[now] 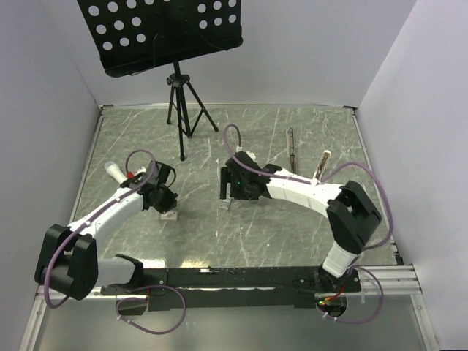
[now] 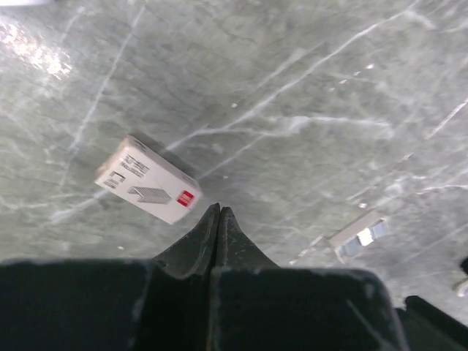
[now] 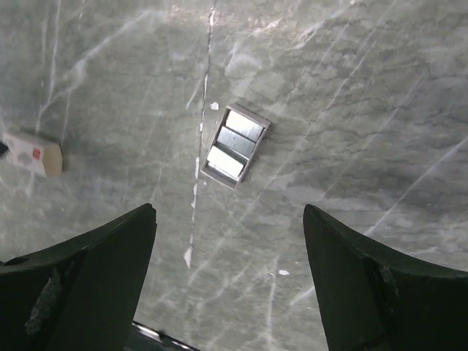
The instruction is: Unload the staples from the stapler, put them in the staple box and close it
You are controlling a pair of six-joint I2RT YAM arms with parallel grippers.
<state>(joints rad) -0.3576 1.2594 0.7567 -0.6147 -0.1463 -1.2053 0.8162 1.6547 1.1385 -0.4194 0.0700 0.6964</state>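
Enclosed by plain white walls [image 1: 314,51]. Floored with grey-green, white-veined marbled table [image 1: 278,234]. Backed by black perforated stand [image 1: 161,33] on a tripod [image 1: 182,110].

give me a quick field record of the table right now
left fingers: shut, empty, near the staple box
right fingers: open, empty, above the staples
staples: flat on the table, untouched
staple box: on the table, left of the staples
stapler: far side of the table, not held
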